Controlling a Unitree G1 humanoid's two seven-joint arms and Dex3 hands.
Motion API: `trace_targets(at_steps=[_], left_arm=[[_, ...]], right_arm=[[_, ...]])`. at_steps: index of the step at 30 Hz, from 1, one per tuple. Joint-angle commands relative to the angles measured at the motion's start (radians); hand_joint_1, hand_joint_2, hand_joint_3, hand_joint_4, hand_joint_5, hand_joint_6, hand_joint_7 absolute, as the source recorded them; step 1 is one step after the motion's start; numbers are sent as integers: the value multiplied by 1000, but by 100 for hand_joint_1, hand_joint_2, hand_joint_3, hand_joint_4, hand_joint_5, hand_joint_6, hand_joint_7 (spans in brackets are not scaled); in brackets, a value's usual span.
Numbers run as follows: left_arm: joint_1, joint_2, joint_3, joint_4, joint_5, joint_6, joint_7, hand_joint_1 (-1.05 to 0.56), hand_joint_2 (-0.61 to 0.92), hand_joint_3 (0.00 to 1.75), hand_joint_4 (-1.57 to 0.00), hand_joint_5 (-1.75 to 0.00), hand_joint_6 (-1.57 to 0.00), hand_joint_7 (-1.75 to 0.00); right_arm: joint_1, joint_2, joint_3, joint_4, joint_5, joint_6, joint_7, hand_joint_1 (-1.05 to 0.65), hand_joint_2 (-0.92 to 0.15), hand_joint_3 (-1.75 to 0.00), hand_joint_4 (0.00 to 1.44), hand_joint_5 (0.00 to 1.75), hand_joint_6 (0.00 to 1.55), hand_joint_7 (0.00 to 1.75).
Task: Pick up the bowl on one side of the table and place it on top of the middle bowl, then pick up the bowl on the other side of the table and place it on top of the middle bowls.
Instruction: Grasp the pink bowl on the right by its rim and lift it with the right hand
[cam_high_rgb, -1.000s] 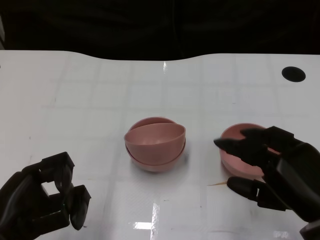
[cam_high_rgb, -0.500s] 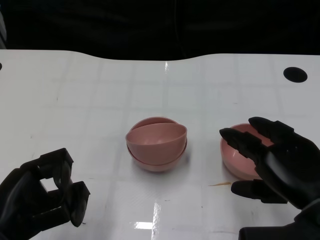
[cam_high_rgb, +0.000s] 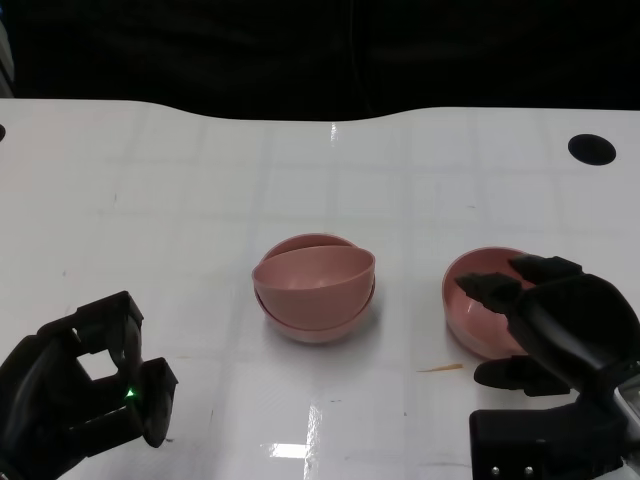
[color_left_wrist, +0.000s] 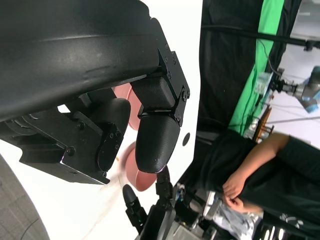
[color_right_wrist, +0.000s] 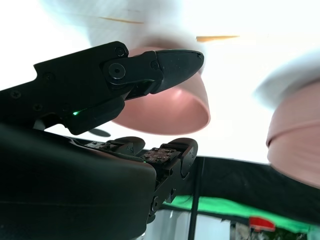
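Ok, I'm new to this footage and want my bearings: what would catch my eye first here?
Mid-table, the pink stacked bowls, the upper one sitting tilted in the lower. To their right, the right hand is at a single pink bowl, its fingers reaching over the rim. The left hand is curled at the near-left corner, holding nothing.

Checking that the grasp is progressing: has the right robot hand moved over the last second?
Yes. The right robot hand has moved to the right and lower, so more of the right bowl now shows.
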Motion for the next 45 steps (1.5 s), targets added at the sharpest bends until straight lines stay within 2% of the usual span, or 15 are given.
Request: trace_targets(at_steps=[1, 10, 15, 22, 43, 45], left_arm=[[2, 2, 12, -11, 17, 1, 12, 37, 92, 157, -128, -175, -93, -175], [1, -7, 15, -11, 23, 2, 16, 36, 92, 155, -128, -175, -91, -175], [3, -15, 18, -5, 32, -7, 12, 36, 92, 155, -128, -175, -91, -175], [3, -18, 21, 2, 38, -16, -2, 36, 92, 155, -127, -175, -89, -175], [3, -22, 22, 3, 44, -18, -1, 36, 92, 155, -124, -175, -88, -175], [3, -25, 22, 9, 45, -26, -6, 34, 92, 154, -123, -175, -88, -175]], right_arm=[[-25, -23, 24, 39, 17, 15, -37, -85, -92, -22, 30, 2, 37, 1], [-52, -38, 72, 82, 44, 39, -72, -84, -92, -22, 30, 1, 37, 1], [-106, -35, 111, 205, 52, 33, -106, -84, -92, -23, 34, 3, 41, 2], [-139, -35, 144, 284, 76, 26, -148, -83, -92, -23, 36, 3, 44, 2], [-160, -44, 188, 316, 109, 46, -166, -82, -92, -22, 36, 2, 44, 1], [-199, -21, 205, 436, 137, 1, -175, -74, -92, -21, 41, 4, 48, 3]])
